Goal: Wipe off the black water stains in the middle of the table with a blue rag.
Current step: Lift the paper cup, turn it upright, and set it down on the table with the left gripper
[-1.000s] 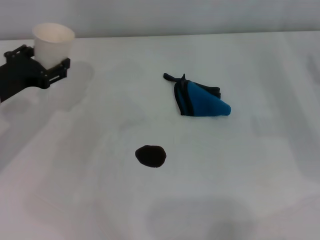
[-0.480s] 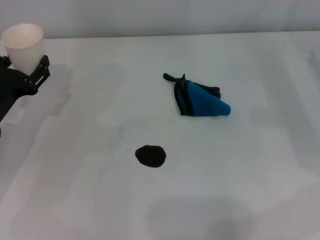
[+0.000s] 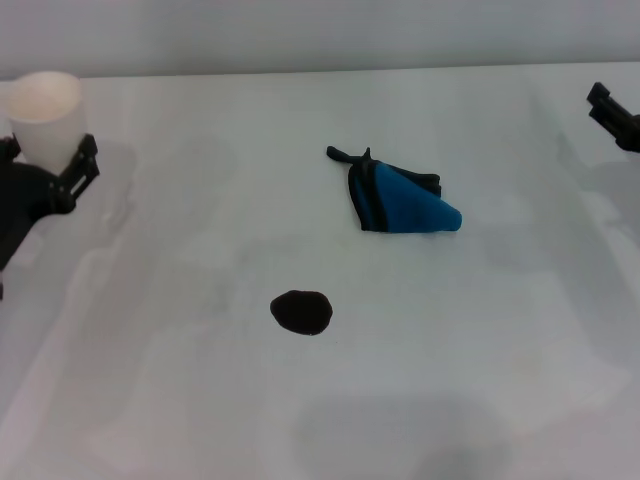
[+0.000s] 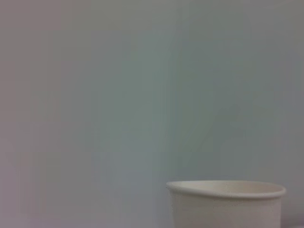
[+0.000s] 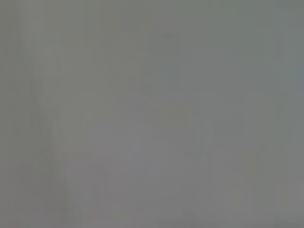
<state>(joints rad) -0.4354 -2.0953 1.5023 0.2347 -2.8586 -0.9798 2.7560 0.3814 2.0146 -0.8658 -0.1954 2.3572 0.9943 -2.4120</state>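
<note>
The black water stain (image 3: 301, 312) is a small oval blotch on the white table (image 3: 200, 410), left of centre and toward the front. The blue rag (image 3: 402, 198), with black edging, lies crumpled behind and to the right of the stain. My left gripper (image 3: 46, 150) is at the far left edge, shut on a white paper cup (image 3: 43, 108); the cup's rim also shows in the left wrist view (image 4: 227, 202). My right gripper (image 3: 614, 116) shows only partly at the far right edge, well away from the rag. The right wrist view shows only a plain grey surface.
A pale wall runs along the table's far edge (image 3: 320, 68). Nothing else stands on the table besides the cup, the rag and the stain.
My left gripper has carried the white cup leftward to the table's left edge. My right gripper has come into view at the right edge. The rag and the stain have not moved.
</note>
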